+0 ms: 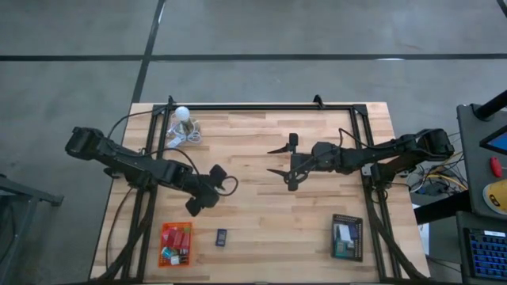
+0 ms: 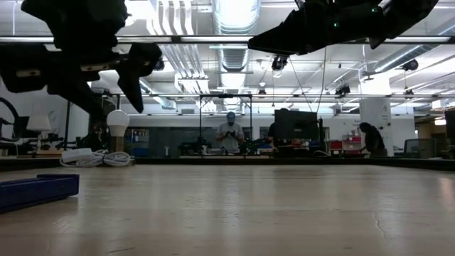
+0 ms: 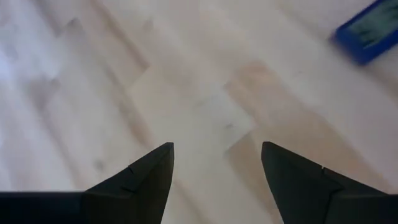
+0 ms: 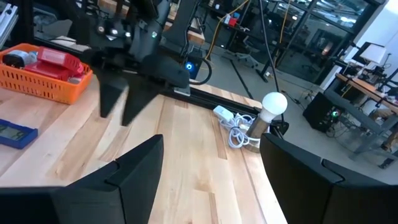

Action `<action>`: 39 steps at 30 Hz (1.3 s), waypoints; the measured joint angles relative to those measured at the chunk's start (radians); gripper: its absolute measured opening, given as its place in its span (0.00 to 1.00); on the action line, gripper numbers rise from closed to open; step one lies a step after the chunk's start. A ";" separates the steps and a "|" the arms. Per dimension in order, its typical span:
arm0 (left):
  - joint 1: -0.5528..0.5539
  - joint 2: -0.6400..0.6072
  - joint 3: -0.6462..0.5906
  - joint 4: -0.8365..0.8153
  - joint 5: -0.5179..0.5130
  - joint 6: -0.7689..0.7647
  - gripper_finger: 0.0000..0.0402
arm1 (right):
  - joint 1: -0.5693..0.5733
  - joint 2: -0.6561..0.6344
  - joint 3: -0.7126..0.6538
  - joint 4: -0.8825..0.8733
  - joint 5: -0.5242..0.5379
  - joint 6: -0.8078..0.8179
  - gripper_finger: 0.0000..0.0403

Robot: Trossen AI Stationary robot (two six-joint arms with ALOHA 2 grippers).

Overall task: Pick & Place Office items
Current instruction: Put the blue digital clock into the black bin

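Observation:
A small navy office item lies flat on the wood near the table's near edge; it also shows in the left wrist view and low view. More office items, red among them, lie in the orange tray. Others lie in the black tray. My left gripper hangs open, slanting down over bare wood, a little beyond the navy item and the orange tray. My right gripper stands open and nearly level above the table's middle, pointing toward the left arm.
A white bulb with a coiled white cord sits at the far left corner. A black frame runs along the table's far edge and sides. Bare wood lies between the two trays and across the middle. People stand in the room beyond.

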 joint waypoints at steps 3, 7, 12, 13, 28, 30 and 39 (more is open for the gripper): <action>0.001 0.000 0.000 0.001 -0.070 -0.002 0.61 | 0.000 0.000 0.000 0.000 0.000 0.000 0.65; -0.001 0.000 0.000 0.014 -0.041 -0.047 0.61 | 0.000 0.000 0.000 0.000 0.000 0.000 0.65; 0.000 0.000 0.008 0.016 0.198 0.083 0.61 | 0.000 0.000 0.000 0.000 0.000 0.000 0.65; 0.000 0.000 0.011 0.015 0.247 0.117 0.61 | 0.000 0.000 0.000 0.000 0.000 0.000 0.65; -0.001 0.000 0.024 -0.010 0.332 0.184 0.62 | 0.000 0.000 0.000 0.000 0.000 0.000 0.65; -0.001 0.000 0.024 -0.016 0.332 0.222 0.62 | 0.000 0.000 0.000 0.000 0.000 0.000 0.65; -0.002 0.000 0.046 -0.019 0.380 0.294 0.62 | 0.000 0.000 0.000 0.000 0.000 0.000 0.65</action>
